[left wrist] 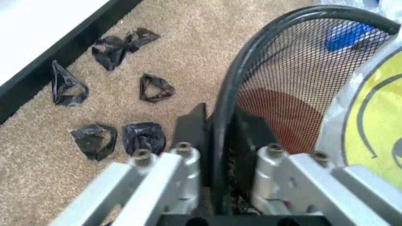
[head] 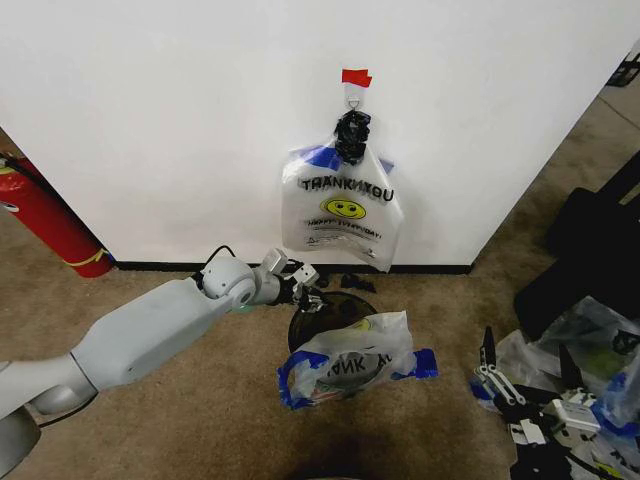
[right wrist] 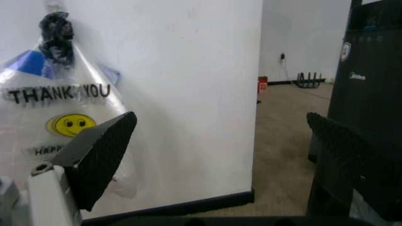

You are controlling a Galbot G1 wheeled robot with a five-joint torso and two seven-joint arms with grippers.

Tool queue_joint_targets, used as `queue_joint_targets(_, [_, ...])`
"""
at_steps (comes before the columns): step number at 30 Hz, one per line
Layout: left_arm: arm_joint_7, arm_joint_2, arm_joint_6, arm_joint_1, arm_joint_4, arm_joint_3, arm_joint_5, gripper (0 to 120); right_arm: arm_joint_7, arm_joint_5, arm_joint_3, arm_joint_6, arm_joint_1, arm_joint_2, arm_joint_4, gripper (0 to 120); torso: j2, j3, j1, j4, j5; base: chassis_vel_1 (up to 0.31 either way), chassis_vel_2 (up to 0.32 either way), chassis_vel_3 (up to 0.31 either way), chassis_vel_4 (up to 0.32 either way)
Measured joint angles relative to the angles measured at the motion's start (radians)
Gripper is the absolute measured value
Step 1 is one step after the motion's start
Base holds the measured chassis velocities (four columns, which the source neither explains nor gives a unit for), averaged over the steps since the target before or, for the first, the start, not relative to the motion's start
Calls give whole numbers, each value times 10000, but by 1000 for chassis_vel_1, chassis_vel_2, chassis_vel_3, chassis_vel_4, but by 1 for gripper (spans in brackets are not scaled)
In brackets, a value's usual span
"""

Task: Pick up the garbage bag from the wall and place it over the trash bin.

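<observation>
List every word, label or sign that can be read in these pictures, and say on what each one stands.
"THANK YOU": black letters on the bag hanging on the wall, above a yellow smiley face; the head view shows them the right way round.
"HAPP...": small line under the smiley, rest unreadable.
"...ANK...": partial letters on the bag over the bin.
White logo on the black cabinet: too blurred to read.

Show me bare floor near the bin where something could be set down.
Free: carpet under the left arm, between the fire extinguisher and trash bin. Crowded: black scraps along the baseboard, a bag across the bin, clutter around the right gripper.
</observation>
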Motion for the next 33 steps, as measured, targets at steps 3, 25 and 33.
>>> queue_joint_targets(3, [-8,-7,39,-68,93,129,-239,4,53,-75,-45,62,0,11,-96,100,0,0,0,1,-2,0,0,0,0])
queue_joint_targets(25, [-691,262,579,364,-500,-233,-1174,4,497,-67,-66,-696,454,15,227,100,0,0,0,-1,-1,0,0,0,0])
queue_joint_targets(33, [-3197,607,668,2053,-1759,-1483,-2897,4,638,-59,-90,-1254,691,-123,310,100,0,0,0,4,-5,0,0,0,0])
